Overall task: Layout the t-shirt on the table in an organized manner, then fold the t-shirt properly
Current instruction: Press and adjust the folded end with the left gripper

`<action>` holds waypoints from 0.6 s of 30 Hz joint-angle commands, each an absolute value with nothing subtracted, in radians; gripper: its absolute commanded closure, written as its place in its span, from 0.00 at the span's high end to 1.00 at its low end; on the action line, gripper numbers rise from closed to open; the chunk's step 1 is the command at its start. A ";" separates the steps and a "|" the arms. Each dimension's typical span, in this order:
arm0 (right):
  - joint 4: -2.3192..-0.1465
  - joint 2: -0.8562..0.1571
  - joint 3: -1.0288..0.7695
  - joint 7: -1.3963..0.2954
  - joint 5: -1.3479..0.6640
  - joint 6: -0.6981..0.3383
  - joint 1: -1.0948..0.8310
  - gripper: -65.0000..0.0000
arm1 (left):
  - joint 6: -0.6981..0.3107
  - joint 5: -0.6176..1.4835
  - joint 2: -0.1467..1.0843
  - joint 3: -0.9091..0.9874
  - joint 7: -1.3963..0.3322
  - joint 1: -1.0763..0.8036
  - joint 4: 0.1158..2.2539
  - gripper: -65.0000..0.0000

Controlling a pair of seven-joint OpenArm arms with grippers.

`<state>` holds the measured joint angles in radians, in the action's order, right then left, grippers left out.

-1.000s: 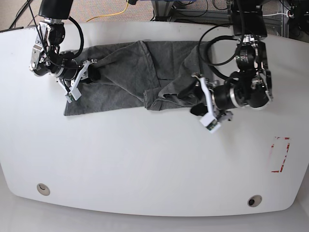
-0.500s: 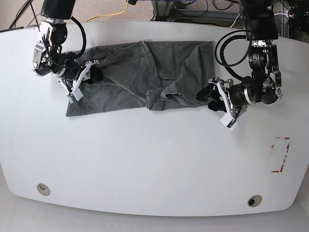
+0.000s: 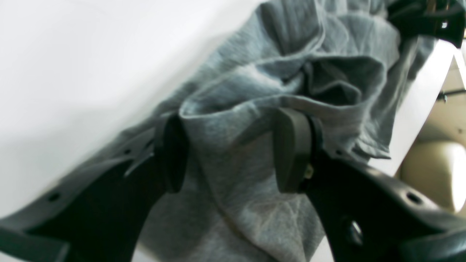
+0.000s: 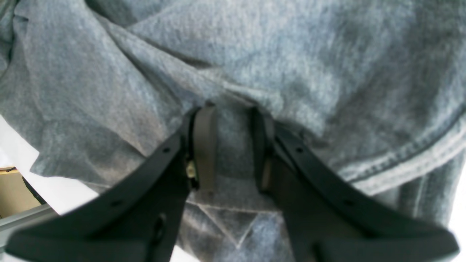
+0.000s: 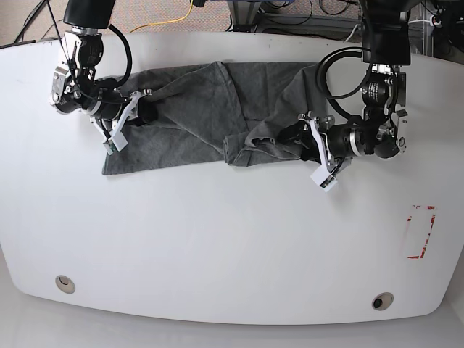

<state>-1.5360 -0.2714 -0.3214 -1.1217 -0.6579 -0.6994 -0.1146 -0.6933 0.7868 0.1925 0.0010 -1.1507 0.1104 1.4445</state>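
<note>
1. Rumpled t-shirt (image 5: 210, 109) fills the gap between the left gripper (image 3: 229, 153) pads
2. Right gripper (image 4: 229, 145) jaws are blocked by a pinched fold
3. Bare table (image 5: 217, 239) lies beside both

Left gripper (image 3: 229, 153) fingers spread wide, right gripper (image 4: 229, 145) fingers narrowed

A big white table (image 5: 217, 239) with round corners carries everything. A grey t-shirt (image 5: 196, 116) lies right on it near the far edge, wrinkled and bunched up, spread from left to right. Two small round holes (image 5: 64, 283) sit near the front edge, one at each side. A red tape box (image 5: 420, 232) is stuck on the table at the right, well apart from the shirt.
</note>
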 commanded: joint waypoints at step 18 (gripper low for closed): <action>-1.544 -0.282 -0.326 -1.129 -0.653 -0.698 -0.107 0.25 | -0.698 0.812 0.200 -0.338 -1.219 0.117 1.736 0.52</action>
